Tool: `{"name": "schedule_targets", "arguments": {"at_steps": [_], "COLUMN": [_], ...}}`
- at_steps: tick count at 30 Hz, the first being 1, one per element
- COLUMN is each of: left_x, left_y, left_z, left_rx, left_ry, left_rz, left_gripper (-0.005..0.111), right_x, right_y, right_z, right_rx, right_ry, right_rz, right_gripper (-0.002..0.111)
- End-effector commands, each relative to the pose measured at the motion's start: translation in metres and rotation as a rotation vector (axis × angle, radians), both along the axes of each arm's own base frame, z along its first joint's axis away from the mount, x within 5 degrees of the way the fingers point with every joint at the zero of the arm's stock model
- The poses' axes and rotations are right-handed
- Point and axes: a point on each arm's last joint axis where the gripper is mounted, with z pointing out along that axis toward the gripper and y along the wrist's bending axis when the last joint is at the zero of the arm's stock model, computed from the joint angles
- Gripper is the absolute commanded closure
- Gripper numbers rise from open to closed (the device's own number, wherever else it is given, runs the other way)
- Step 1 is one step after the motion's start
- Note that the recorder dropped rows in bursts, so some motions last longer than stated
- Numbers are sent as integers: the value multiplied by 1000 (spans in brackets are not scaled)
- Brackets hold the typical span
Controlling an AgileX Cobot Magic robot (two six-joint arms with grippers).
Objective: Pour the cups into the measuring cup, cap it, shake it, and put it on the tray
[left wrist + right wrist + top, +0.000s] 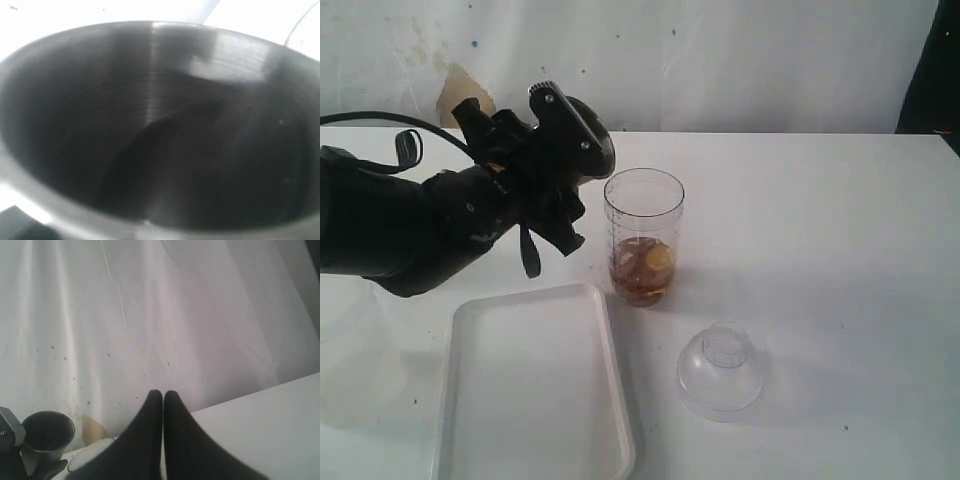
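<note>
**Exterior view.** A white table (840, 220) stands before a stained white backdrop (740, 60). The measuring cup (643, 235) is upright and uncapped, with brown contents at its base, just beyond the tray (535, 400). The cap (720, 370) lies on the table right of the tray. The left gripper (548, 215) hovers just left of the measuring cup.

**Left wrist view.** The interior of the tumbler (160, 130) fills the frame; the left gripper pinches it.

**Right wrist view.** The right gripper (163, 400), fingers pressed together and empty, faces the creased backdrop.
</note>
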Motion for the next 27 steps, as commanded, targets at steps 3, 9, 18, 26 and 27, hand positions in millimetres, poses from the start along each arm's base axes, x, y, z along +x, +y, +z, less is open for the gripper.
{"name": "schedule_targets", "arguments": {"at_steps": [3,9,18,26,27], "left_x": [-2,1,23,28,28], "left_y": [-3,1,38,36,33], "left_z": [11,10,5,14,16], "left_rx": [-151,-277,-496,-677,-703], "left_ry": [25,68,235,221,218], "left_rz": [25,78,142,51,22], "left_gripper": [107,107,107,107,107], "right_x": [-1,0,0,0,0], "right_y": [0,0,0,0,0], "right_z": [1,-1,-1,-1,-1], "right_rx": [-1,-1,-1,-1,-1], "right_ry": [-4,14,18,18,18], "right_rz": [1,-2,-2,-2,-2], "right_gripper": [108,108,108,108,108]}}
